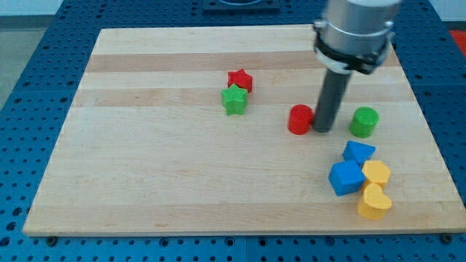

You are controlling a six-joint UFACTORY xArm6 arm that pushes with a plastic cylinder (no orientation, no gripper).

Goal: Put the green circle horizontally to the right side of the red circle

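The green circle (363,122) stands on the wooden board at the view's right. The red circle (299,119) stands to its left, at about the same height in the view. My tip (322,130) rests on the board between the two, close to the red circle's right side and a short gap left of the green circle.
A red star (239,80) and a green star (234,100) touch each other at the view's upper middle. Below the green circle lie a blue block (358,152), a blue cube (346,177), a yellow block (376,173) and a yellow heart (374,202). The board's right edge (429,131) is near.
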